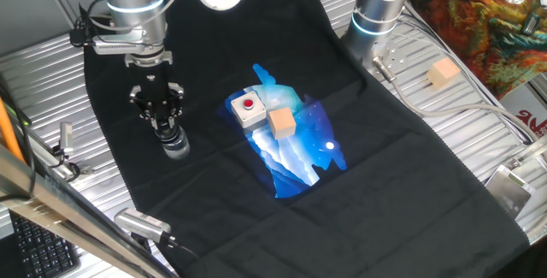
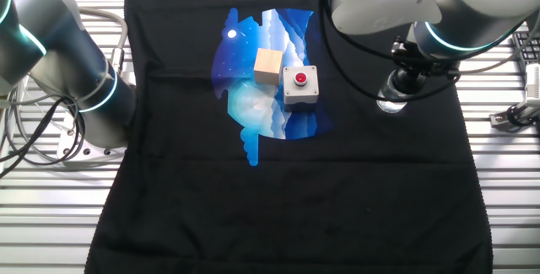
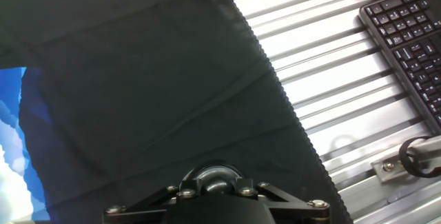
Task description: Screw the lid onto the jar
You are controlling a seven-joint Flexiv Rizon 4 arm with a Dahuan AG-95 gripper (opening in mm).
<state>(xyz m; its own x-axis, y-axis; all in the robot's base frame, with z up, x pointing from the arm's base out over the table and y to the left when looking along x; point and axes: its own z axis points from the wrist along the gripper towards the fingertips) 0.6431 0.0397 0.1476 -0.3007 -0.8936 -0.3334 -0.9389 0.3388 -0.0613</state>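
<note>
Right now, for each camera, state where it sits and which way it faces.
One fixed view: high at one side of the table, looking down on the black cloth; shows the arm, the gripper over the jar.
The other fixed view: the opposite side, steeper; gripper at right.
Hand view: on the hand, facing down the fingers; keyboard at right.
Both fixed views share the grey button box and wooden cube.

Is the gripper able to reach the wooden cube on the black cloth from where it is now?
Probably yes. The gripper is over the jar, and only cloth and the grey button box lie between it and the wooden cube. The grey button box touches the cube's near side.
</note>
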